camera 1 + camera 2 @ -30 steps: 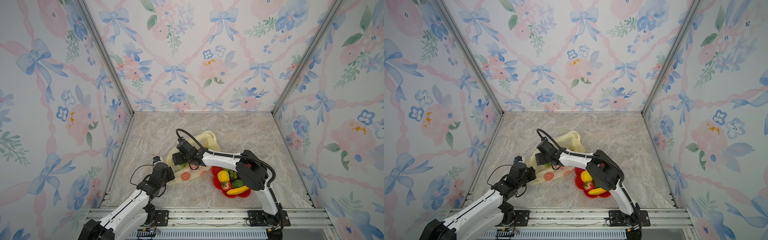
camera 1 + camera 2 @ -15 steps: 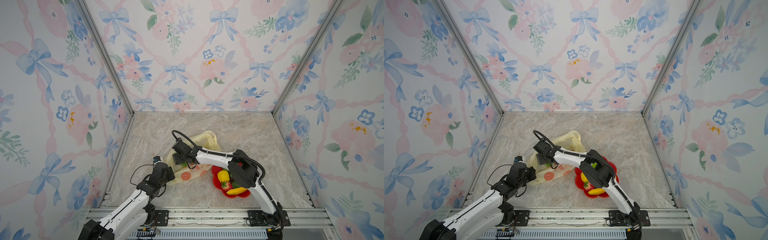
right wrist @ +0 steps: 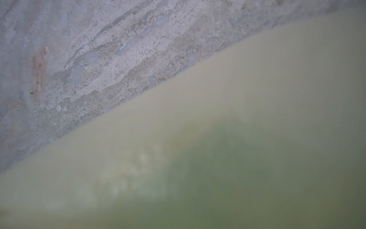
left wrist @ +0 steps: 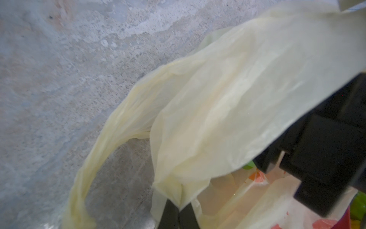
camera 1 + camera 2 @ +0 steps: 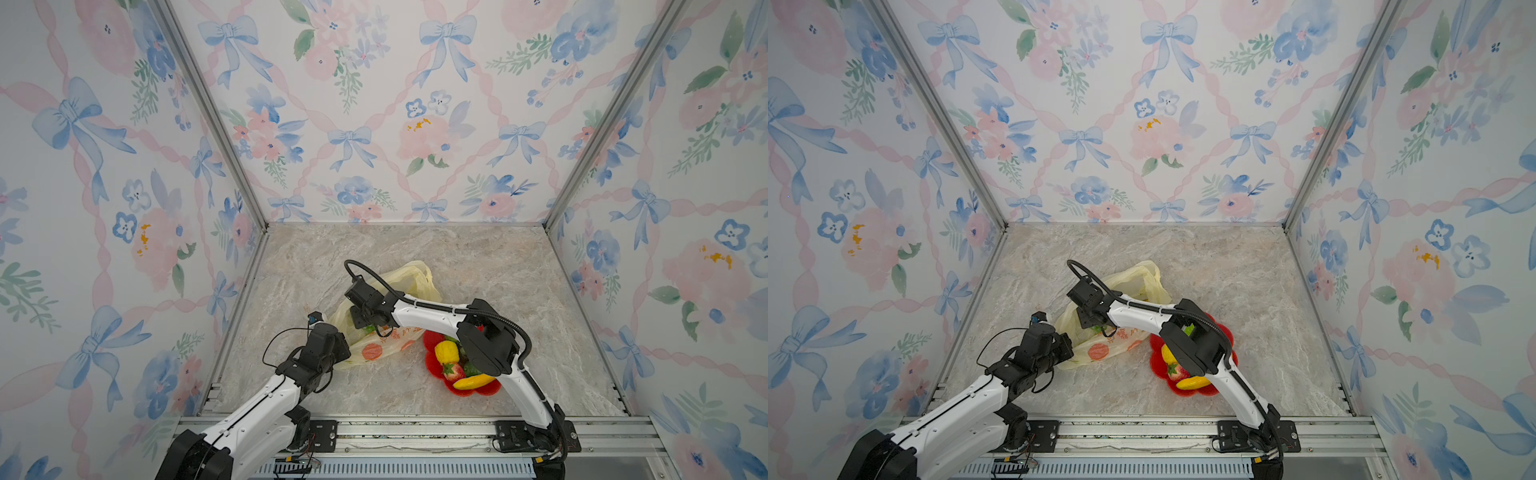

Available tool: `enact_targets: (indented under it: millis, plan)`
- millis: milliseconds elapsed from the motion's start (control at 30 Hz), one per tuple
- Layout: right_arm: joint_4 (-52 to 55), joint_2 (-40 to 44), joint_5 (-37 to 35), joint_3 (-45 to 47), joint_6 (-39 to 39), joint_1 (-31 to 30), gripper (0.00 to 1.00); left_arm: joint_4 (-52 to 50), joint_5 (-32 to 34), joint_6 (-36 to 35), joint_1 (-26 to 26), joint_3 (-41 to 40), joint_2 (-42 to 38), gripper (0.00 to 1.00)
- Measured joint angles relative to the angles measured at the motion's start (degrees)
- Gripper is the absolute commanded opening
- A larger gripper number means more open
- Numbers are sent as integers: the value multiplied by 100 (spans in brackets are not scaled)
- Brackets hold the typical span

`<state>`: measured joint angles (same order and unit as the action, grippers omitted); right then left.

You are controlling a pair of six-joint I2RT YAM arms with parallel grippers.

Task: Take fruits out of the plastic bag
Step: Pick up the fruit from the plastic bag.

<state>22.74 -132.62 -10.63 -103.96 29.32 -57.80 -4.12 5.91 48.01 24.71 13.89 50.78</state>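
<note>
Low and left of centre in both top views, the left end effector (image 5: 347, 353) pinches a fold of the bag (image 5: 411, 280). The left wrist view shows its jaws clamped tight on the pale film. The bag lies slumped mid-counter (image 5: 478, 257) with its mouth held up.

Just right of that grip, the right end effector (image 5: 368, 328) is sunk into the opening, apparently after a green fruit (image 3: 257, 178). Whether its jaws stand wide or narrow cannot be told. Film hides them, and its own wrist view is a yellow-green blur.

Further right, just beside the bag, a red plate (image 5: 430, 361) holds something yellow (image 5: 446, 352), a strawberry (image 5: 453, 371) and a banana (image 5: 473, 381). The right arm covers the rest of the plate.

The step in hand looks like one more pick from the bag. The next move calls for closing on the fruit alone, not the film, then lifting it clear toward the plate. How many fruits remain inside cannot be made out.
</note>
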Motion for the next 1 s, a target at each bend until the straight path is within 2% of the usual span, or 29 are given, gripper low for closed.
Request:
enact_targets:
  millis: [333, 1000]
  plan:
    - [-7, 256, 188, 140, 0, 7, 46, 2, 4, -92, 0, 70, 181, 0]
    - [-46, 297, 533, 234, 26, 236, 35, 20, 74, -177, 0, 127, 247, 0]
